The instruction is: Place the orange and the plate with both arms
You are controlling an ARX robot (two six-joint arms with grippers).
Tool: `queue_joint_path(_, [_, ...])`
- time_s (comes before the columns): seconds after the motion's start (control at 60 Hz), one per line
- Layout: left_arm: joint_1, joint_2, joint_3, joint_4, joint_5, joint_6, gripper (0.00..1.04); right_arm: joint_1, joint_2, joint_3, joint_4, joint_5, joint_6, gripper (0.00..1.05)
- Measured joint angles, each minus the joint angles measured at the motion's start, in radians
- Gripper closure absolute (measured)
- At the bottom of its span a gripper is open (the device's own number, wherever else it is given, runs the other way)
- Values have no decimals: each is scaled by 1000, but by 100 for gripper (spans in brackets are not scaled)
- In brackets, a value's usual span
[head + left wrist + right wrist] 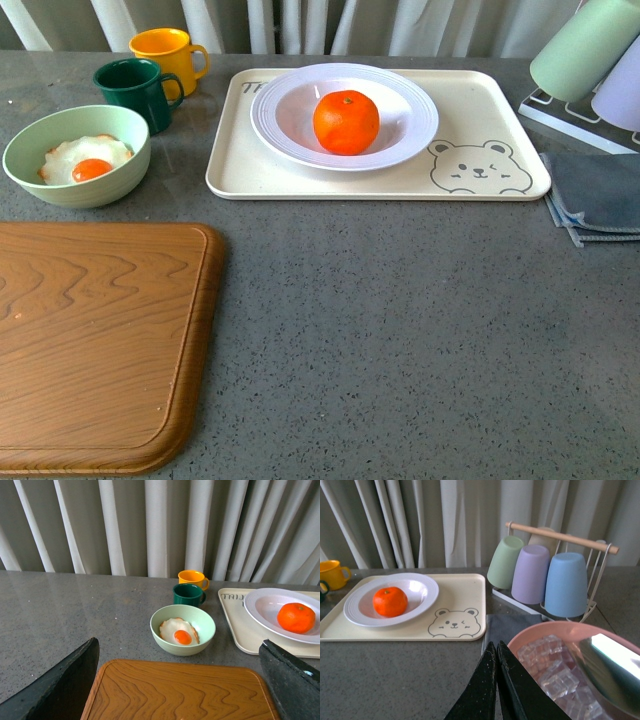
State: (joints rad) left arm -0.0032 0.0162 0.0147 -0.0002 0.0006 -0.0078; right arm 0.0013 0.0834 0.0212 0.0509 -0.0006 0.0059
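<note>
**Orange in plate on tray, both arms held back**

Front view: the orange (346, 121) sits in the white plate (420, 105) on the bear tray (480, 110), far across the counter (400, 330). Neither arm shows.

Left wrist view: my left jaws (180, 680) are spread wide above the wooden board (175, 692); the plate lies ahead, toward my right.

Right wrist view: my right jaws (497, 680) are pressed together, empty, beside a pink ice bowl (545, 635); the plate lies ahead, toward my left.

left gripper (180, 680): two broad black matte fingers, rough-textured | right gripper (496, 690): slim black tapering fingers, grainy surface
</note>
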Motion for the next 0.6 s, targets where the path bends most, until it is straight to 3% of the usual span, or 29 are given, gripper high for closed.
queue_joint_path(0.383, [0,0,0,0,0,0,9,0,-77,0,-49,2,0,103])
queue_joint_path(0.6, [0,0,0,0,0,0,9,0,-78,0,-49,2,-2,69])
